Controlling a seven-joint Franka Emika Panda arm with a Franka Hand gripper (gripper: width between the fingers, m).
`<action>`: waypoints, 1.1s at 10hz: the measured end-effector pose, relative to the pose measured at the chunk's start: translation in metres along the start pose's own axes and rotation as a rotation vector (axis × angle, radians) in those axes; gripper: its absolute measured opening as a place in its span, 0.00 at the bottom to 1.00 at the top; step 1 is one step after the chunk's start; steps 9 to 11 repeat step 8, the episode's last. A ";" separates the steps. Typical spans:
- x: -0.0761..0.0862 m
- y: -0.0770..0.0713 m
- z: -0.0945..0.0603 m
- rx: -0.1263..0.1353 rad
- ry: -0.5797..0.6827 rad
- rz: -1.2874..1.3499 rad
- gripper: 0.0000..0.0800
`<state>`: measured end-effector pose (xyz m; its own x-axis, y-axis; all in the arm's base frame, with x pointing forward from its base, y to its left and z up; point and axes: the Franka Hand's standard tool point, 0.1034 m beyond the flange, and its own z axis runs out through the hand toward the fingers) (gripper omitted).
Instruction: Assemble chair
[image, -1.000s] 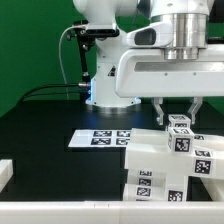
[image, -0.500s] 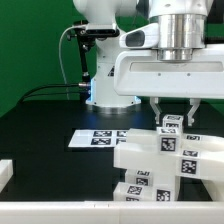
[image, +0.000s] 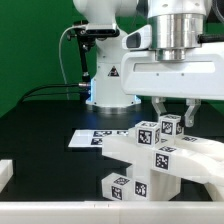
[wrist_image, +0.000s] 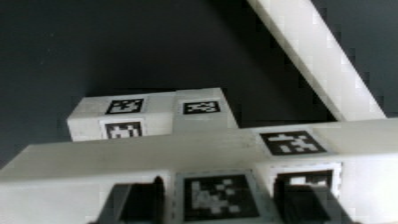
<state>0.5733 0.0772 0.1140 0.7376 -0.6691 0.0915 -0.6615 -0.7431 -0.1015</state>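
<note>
Jaws closed on a small tagged cube at the top of the chair; one dark finger sits on each side of the cube in the wrist view. The chair, a chunky white assembly of slabs and blocks with square tags, rests directly beneath the jaws and appears tilted, over the near edge of the black surface, toward the exterior view's right. The marker board lies flat on the surface behind the chair.
</note>
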 end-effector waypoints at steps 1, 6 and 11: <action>0.000 0.000 0.000 0.000 0.000 0.000 0.42; 0.005 -0.002 -0.028 0.039 -0.027 0.007 0.80; 0.002 0.001 -0.026 0.034 -0.031 0.006 0.81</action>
